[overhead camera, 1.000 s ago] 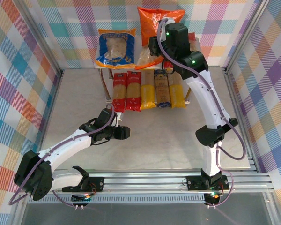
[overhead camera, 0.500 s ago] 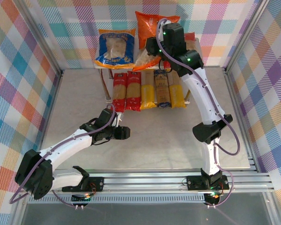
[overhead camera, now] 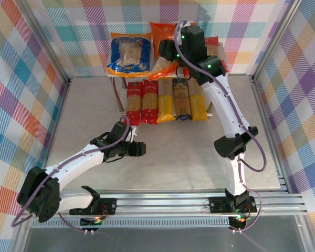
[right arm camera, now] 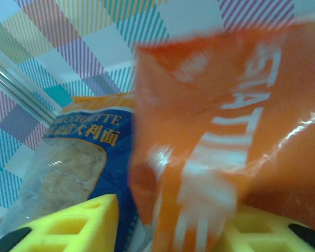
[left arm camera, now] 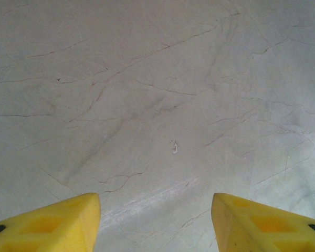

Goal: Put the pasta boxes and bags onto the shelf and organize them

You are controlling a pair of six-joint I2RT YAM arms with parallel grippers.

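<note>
From where I stand the job looks nearly finished. The shelf (overhead camera: 114,75) sits at 12 o'clock on the table (overhead camera: 173,157), hard against the checked back wall. The five pasta boxes (overhead camera: 165,102) already lie side by side on its lower level, the reds toward 9 o'clock and the yellows and the dark one toward 3 o'clock. On the top board the blue bag (overhead camera: 129,53) stands at the 9 o'clock end. A third bag (overhead camera: 216,51) with red edging sits at the 3 o'clock end, half hidden behind the right arm. What seems left is the orange bag (overhead camera: 164,32). The right gripper (right arm camera: 173,210) has its yellow fingers (right arm camera: 68,223) opening to let go of the bag, above the middle of the top board, and the bag leans with its lower corner toward 6 o'clock, over the boxes. I'd judge it needs only straightening. Room is tight there: the blue bag is just beside it at 9 o'clock, the wall is close at 12, and the board's front edge offers little margin, so a slack bag could slump forward off it. The left gripper (left arm camera: 155,198) hangs with its fingers spread and nothing between them, over bare table toward 7 o'clock. It is well apart from the shelf, with plenty of open surface around it.
</note>
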